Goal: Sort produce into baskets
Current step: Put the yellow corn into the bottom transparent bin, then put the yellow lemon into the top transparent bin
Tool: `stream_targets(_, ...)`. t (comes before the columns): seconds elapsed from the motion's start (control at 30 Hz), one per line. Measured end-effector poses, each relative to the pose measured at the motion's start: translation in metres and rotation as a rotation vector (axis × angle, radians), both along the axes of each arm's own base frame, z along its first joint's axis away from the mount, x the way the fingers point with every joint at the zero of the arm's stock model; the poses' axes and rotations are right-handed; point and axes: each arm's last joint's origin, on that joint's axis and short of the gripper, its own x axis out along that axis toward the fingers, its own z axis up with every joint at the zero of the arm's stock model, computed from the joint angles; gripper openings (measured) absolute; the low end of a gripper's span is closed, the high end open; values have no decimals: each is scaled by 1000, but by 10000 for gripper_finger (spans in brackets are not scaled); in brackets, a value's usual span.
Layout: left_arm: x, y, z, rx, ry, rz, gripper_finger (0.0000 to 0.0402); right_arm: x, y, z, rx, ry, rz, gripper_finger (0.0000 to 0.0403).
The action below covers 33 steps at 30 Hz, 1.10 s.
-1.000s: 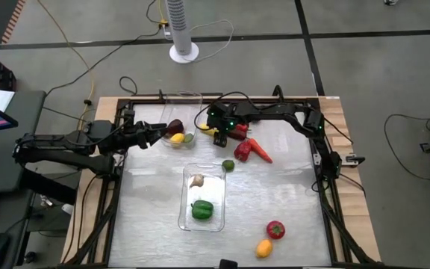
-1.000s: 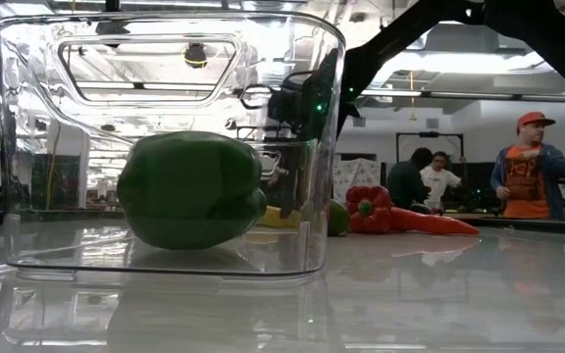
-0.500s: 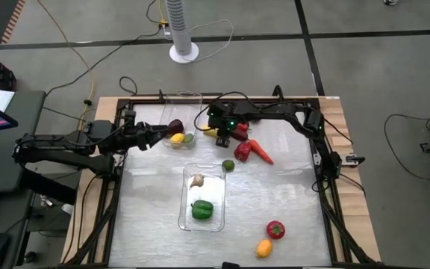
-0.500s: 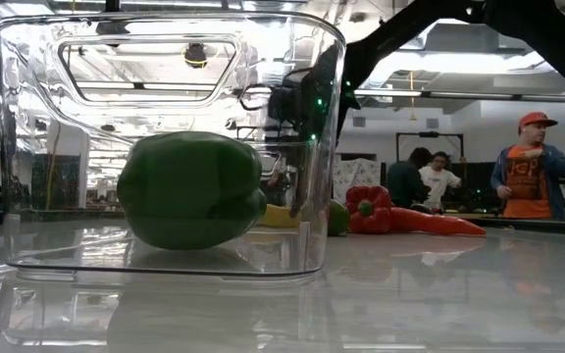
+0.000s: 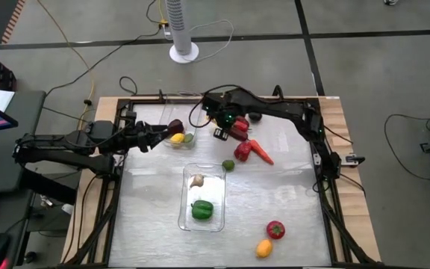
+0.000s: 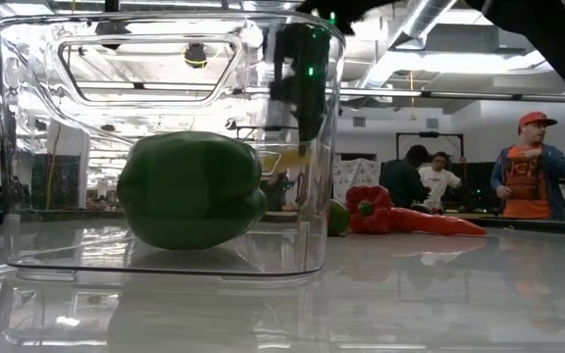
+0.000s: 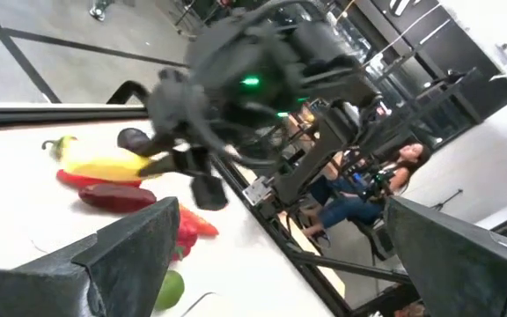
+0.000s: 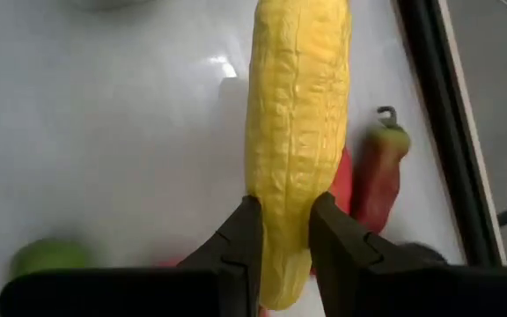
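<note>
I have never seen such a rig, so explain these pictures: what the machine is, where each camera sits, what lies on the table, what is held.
Two robot arms work at a table. One camera looks down from above, one sits at table height, and one rides on each wrist. The right gripper holds a yellow corn cob near the far edge. The left gripper is open at the far basket. The near basket holds a green pepper. A carrot, tomato and lemon lie loose on the table.

The table [image 5: 275, 194] bears two baskets [image 5: 202, 196] and scattered produce [image 5: 275, 230].
</note>
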Motion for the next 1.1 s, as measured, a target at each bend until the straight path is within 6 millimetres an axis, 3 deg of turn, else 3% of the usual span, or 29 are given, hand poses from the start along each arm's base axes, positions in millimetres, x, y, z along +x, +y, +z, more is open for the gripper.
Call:
stream_targets(0.13,0,0,-3,8,36,0,387,3,31,16,228,-43,89,102)
stream_targets(0.3,-1,0,-5,31,61,-3,387,11,88,18,487,-68,274,103)
stream_targets(0.53,-1,0,-6,57,80,-22,387,17,156,16,455,-53,436,103)
stream_targets(0.73,0,-1,-6,77,88,-52,387,23,169,18,409,-108,338,127)
stream_targets(1.0,0,-3,-6,82,89,-110,386,21,171,17,485,-88,190,259)
stream_targets(1.1,-1,-4,-5,75,81,-171,387,12,184,17,523,-11,157,286)
